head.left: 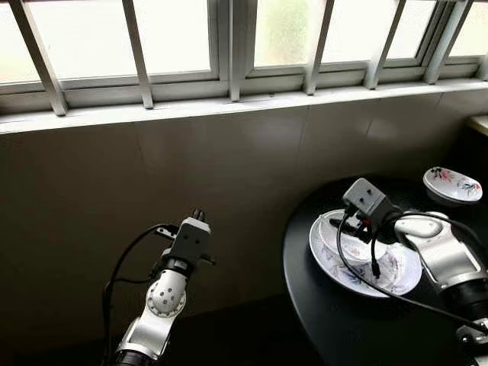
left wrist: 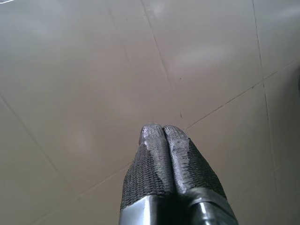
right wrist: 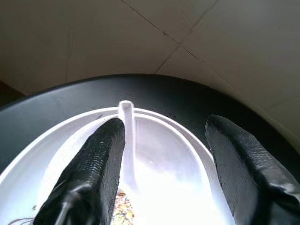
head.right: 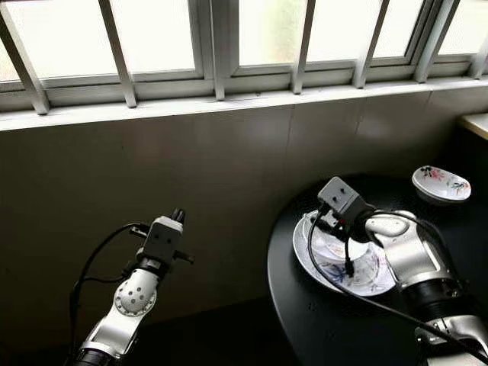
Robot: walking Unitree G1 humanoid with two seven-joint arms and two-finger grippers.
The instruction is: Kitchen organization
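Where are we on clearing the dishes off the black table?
Done: nothing looks finished; the large plate with a bowl and spoon still sits on the black table. In hand: the right gripper hovers open over the bowl, fingers either side of the spoon, holding nothing. Left: grasping these, plus the small floral dish farther back. The left gripper is shut, idle near the wall.

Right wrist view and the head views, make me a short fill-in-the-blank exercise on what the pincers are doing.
1. The right pincer hangs over the white bowl with its fingers ____.
2. The left pincer has its fingers ____.
3. The bowl sits on a patterned plate on a round ____ table.

Missing words: open; shut; black
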